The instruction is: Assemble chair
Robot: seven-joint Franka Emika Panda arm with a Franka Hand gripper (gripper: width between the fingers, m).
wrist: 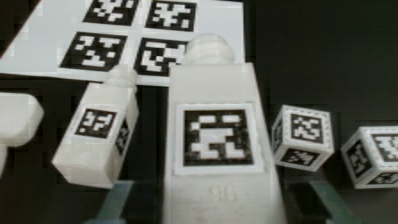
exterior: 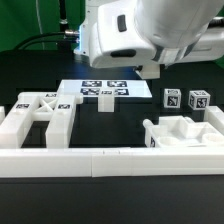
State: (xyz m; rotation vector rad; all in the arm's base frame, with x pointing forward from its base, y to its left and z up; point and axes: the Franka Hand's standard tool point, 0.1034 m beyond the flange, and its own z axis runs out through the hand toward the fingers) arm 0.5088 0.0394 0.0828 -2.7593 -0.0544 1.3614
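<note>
In the wrist view a white chair leg (wrist: 217,130) with a square tag lies lengthwise between my fingers. My gripper (wrist: 217,205) is closed on the leg: both fingers (wrist: 125,200) hold the leg's sides. A second tagged leg (wrist: 98,130) lies beside it. Two tagged cubes stand on the other side; they show at the exterior view's right (exterior: 172,100) (exterior: 198,101). An X-braced chair frame (exterior: 40,112) sits at the exterior view's left. In the exterior view the arm's white body (exterior: 130,35) hides the fingers.
The marker board (exterior: 105,88) lies behind the legs and also shows in the wrist view (wrist: 125,35). A long low white border rail (exterior: 100,160) runs along the front. A white chair part with raised walls (exterior: 185,135) sits at the front right.
</note>
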